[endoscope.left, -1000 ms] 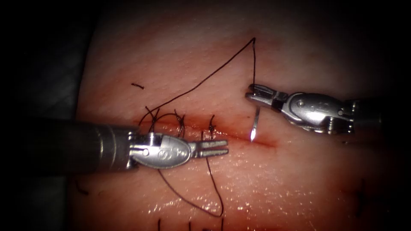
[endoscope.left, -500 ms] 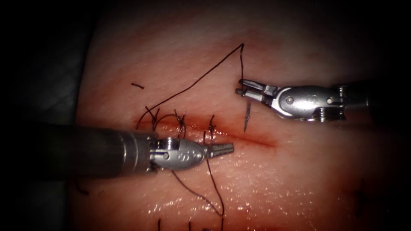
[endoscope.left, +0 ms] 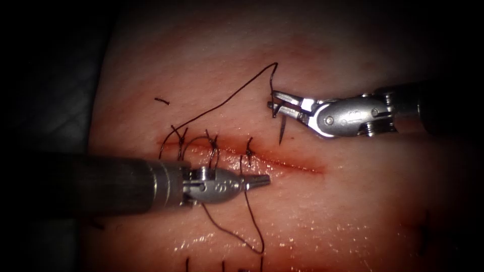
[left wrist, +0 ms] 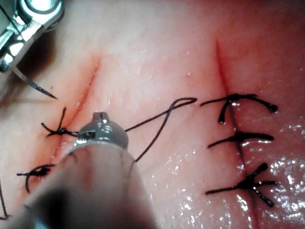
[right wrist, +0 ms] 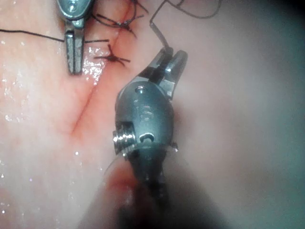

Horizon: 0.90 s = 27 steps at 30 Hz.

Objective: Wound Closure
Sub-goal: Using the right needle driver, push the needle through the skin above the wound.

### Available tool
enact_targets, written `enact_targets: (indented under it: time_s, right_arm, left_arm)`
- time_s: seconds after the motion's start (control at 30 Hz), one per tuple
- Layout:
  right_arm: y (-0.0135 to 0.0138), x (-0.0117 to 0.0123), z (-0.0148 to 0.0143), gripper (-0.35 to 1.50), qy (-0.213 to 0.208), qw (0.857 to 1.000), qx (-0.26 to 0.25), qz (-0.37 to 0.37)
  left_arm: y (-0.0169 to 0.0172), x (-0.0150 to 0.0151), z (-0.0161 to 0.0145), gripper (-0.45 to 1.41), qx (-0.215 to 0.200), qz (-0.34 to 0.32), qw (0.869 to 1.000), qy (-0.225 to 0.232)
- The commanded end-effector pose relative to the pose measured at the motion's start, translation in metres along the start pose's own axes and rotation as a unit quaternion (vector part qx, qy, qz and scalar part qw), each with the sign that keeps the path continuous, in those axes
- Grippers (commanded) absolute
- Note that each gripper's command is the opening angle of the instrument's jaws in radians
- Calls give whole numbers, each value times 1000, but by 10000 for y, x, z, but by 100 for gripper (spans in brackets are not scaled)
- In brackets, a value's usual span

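Note:
The tissue has a cut lying crosswise, with three knotted stitches on its left part and its right part open. My right tool is shut on the needle near its tail. The needle hangs free just above the open part, tip down, not in the tissue. Thread runs from the needle's tail up and back down to the leftmost stitch. My left tool lies just below the cut, shut, with nothing seen in it. A thread loop passes under it. The left wrist view shows the needle beyond the left tool.
A short cut end of thread lies on the tissue above the stitches. In the left wrist view a second cut closed with three stitches lies further off. Wet shine covers the tissue below the cut.
The right tool has moved left with the needle, lifting its tip away from the cut. The left tool's jaws were open and have shut, and it has sunk slightly.

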<state>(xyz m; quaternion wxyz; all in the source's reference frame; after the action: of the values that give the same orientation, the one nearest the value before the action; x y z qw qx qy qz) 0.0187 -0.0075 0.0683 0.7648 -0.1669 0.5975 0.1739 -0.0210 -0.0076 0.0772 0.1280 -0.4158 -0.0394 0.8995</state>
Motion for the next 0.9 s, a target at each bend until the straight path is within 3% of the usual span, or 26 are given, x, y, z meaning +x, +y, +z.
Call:
enact_targets:
  time_s: [0.03,0.73,0.9]
  right_arm:
    - [-6,-6,9,-35,1,1000,-1,-4]
    - [-13,-25,11,-35,-6,998,-7,-55]
    - [-30,-36,7,-35,-3,997,-3,-74]
  left_arm:
    - [1,-3,8,-33,0,1,1000,-3]
    - [11,-3,5,-28,2,-9,1000,-17]
    - [13,1,0,-28,-2,-10,1000,-15]
